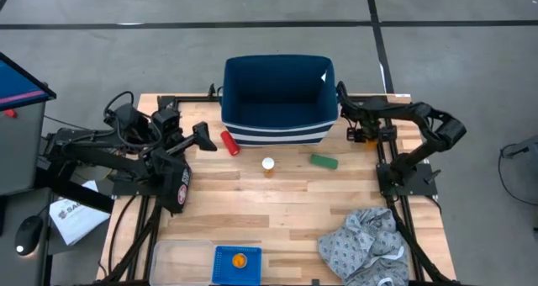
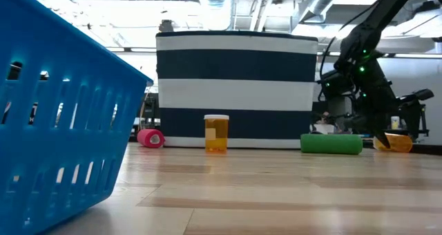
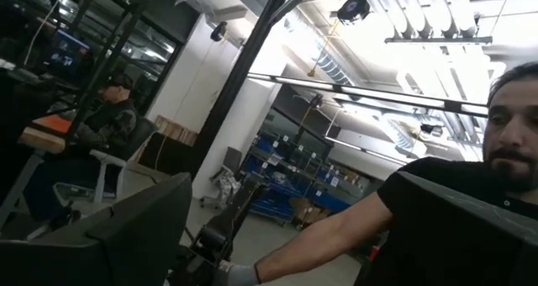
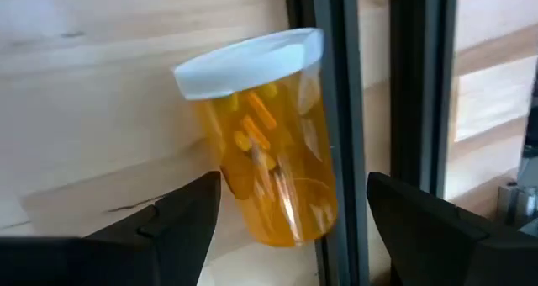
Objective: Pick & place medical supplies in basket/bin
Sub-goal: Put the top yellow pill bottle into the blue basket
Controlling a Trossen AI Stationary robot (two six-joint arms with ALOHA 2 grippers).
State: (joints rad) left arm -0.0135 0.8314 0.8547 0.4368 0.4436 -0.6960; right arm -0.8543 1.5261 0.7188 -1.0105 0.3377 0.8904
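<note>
Item: white-capped orange pill bottle (image 4: 261,130), lying on its side at the table's far right edge beside the navy striped tub (image 1: 277,101). We log the right gripper (image 4: 290,214) with fingers spread wide either side of it, not yet clamped. Second pill bottle (image 1: 267,166), red cylinder (image 1: 229,142), green piece (image 1: 324,161) lie before the tub. Blue basket (image 1: 220,256) at near edge. Left gripper (image 1: 204,139) beside the cylinder; it is fully open.

Overhead camera looks straight down on the whole surface (image 1: 277,193); low camera sits at surface level facing the striped tub (image 2: 236,90), also seen from overhead; left wrist camera faces the room; right wrist camera is close on an orange pill bottle (image 4: 265,143).
</note>
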